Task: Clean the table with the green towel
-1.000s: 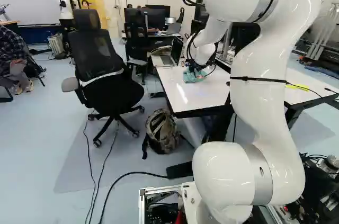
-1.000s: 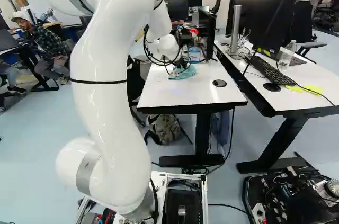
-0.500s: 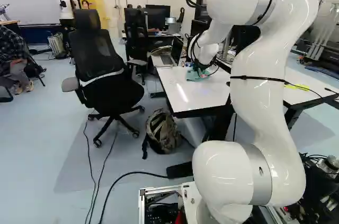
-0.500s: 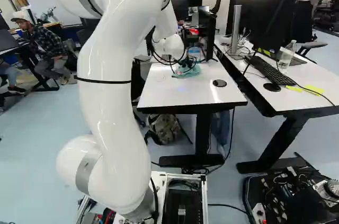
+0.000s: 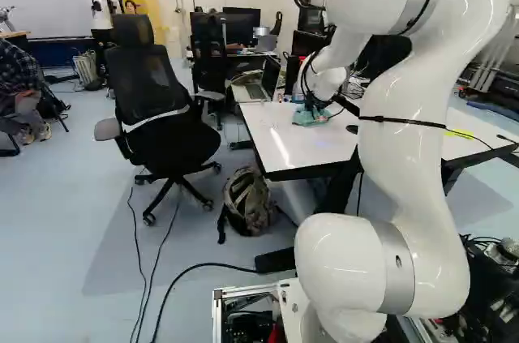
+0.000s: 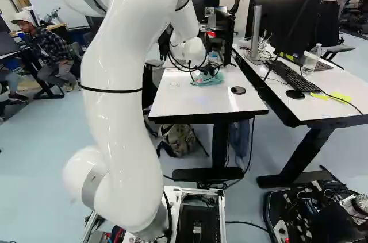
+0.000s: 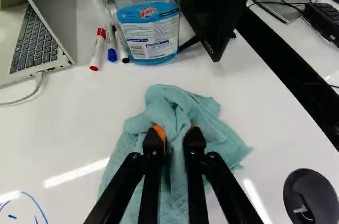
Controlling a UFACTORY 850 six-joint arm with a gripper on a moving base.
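Observation:
At the far part of the white table [image 6: 195,102], my gripper [image 6: 206,74] is down at the green towel [image 6: 208,80]; its fingers are small there. In the wrist view the gripper [image 7: 175,131] is shut on a bunched fold of the towel [image 7: 183,102], orange pads on both sides of it. The rest of the cloth spreads over the tabletop around and under the fingers. Blue marker lines [image 7: 32,200] show on the white surface beside the towel, toward the laptop's side.
Ahead of the gripper stand a blue spray bottle [image 7: 148,28], several markers [image 7: 97,49] and a monitor [image 7: 212,7]. A laptop [image 7: 37,38] lies to one side, a black cable grommet [image 7: 310,197] to the other. An office chair [image 5: 154,108] stands left of the table.
The arm has swung a little to the right in the left base view, and the gripped towel has slid over the table with it. The base has not moved.

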